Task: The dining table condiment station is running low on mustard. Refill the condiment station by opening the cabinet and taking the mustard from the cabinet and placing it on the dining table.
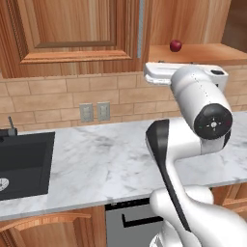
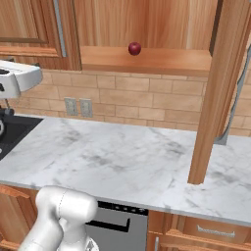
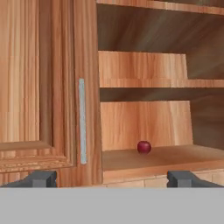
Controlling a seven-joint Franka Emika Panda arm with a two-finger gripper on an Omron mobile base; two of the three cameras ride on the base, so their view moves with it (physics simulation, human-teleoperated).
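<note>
The gripper is spread wide and holds nothing, its two dark fingertips set far apart and aimed at the open cabinet. Straight ahead on the lowest shelf sits a small dark red fruit, alone; no yellow mustard bottle can be seen on the shelves. Left of the opening stands a closed door with a slim silver handle. The swung-out right door hangs edge-on over the marble counter, well away from the black sink
</note>
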